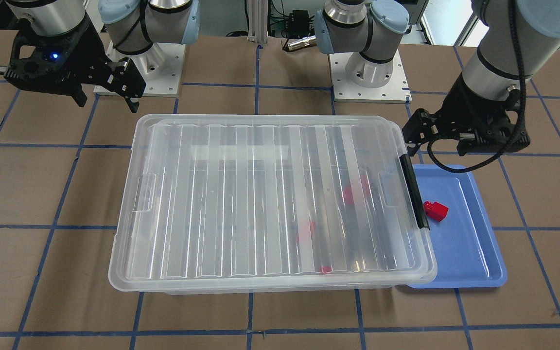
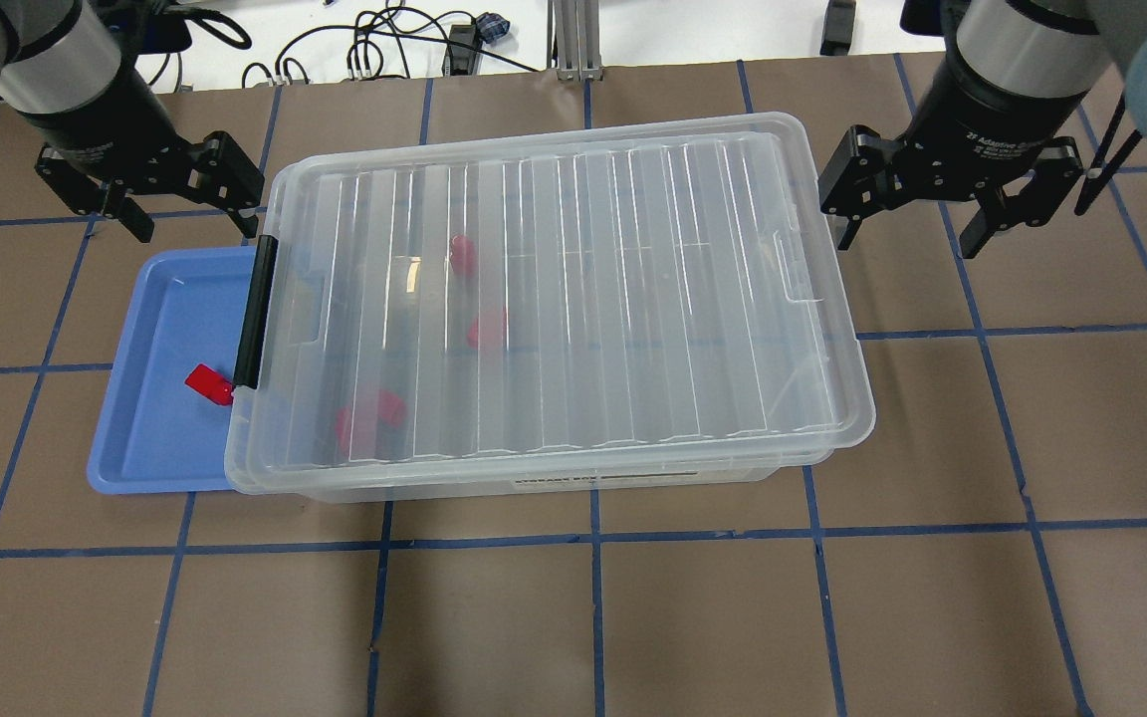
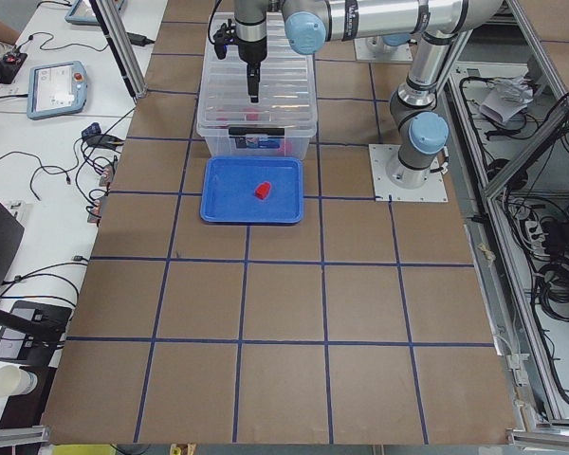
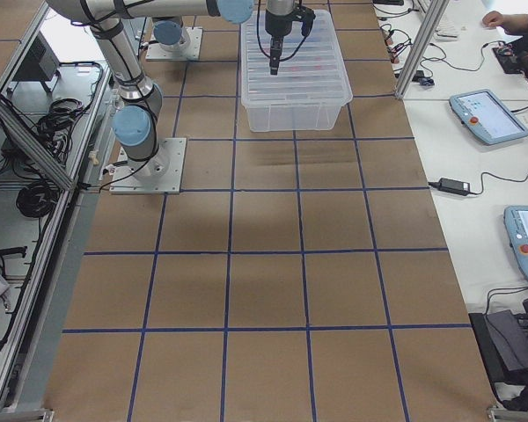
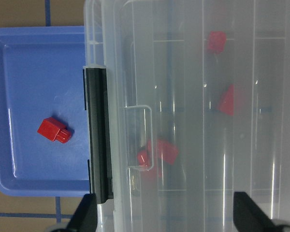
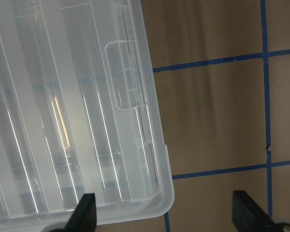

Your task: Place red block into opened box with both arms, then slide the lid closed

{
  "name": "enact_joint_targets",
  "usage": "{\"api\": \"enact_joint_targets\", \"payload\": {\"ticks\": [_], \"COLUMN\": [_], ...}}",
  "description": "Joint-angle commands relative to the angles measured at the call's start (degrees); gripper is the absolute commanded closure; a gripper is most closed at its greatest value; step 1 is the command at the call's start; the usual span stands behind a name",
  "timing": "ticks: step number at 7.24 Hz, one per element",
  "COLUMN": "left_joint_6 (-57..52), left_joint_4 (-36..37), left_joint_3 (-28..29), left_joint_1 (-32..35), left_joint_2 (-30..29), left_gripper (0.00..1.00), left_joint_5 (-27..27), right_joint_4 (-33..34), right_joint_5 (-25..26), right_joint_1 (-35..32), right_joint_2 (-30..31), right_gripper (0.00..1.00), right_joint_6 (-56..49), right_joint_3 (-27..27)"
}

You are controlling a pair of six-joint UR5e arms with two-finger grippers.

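A red block (image 2: 207,383) lies in the blue tray (image 2: 150,438), close to the box's black latch (image 2: 253,311). The clear box (image 2: 554,480) stands mid-table with the ribbed lid (image 2: 573,299) lying across its top. Several more red blocks (image 2: 369,418) show blurred through the lid. My left gripper (image 2: 195,227) hangs open above the tray's far edge, by the box's left end; its wrist view looks down on the red block (image 5: 54,130) and the latch (image 5: 97,140). My right gripper (image 2: 907,243) is open past the box's right end, holding nothing.
The blue tray (image 1: 474,262) butts against the latch end of the box and partly slides under it. Both arm bases (image 1: 367,73) stand on plates behind the box. Brown table with blue tape lines (image 2: 593,617) stretches in front. Tablets and cables lie on side benches.
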State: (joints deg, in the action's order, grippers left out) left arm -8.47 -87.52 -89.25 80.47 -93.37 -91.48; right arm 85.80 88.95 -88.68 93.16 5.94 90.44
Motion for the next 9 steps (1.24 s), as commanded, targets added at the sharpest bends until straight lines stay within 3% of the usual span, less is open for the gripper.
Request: {"api": "enact_joint_targets", "payload": {"ticks": [1,5,6,8,9], "left_joint_6": [1.0,7.2,7.2,7.0,5.8], "left_joint_4": [-0.7,-1.4,-0.8,2.1,2.8], "left_joint_3": [0.8,1.2,1.3,0.1,-0.2], "left_joint_1": [0.6,6.3,6.1,-2.3,-7.1], "left_joint_2": [0.6,1.3,0.3,-1.9,-2.7], "left_gripper": [0.0,0.0,0.0,0.0,0.0], "left_joint_5": [-0.2,-1.1,-3.8,-3.2,-3.0], "right_joint_4": [0.0,0.0,0.7,2.3,7.5], "right_joint_5": [0.0,0.1,0.3,0.0,0.1], "right_joint_1": [0.0,0.1,0.1,0.2,0.4], "right_joint_2": [-0.1,-1.0,-1.1,-4.4,-6.5], "right_gripper": [0.0,0.0,0.0,0.0,0.0], "right_joint_6": [0.0,0.0,0.3,-0.1,-0.7], "right_joint_3": [0.0,0.1,0.1,0.9,1.5]}}
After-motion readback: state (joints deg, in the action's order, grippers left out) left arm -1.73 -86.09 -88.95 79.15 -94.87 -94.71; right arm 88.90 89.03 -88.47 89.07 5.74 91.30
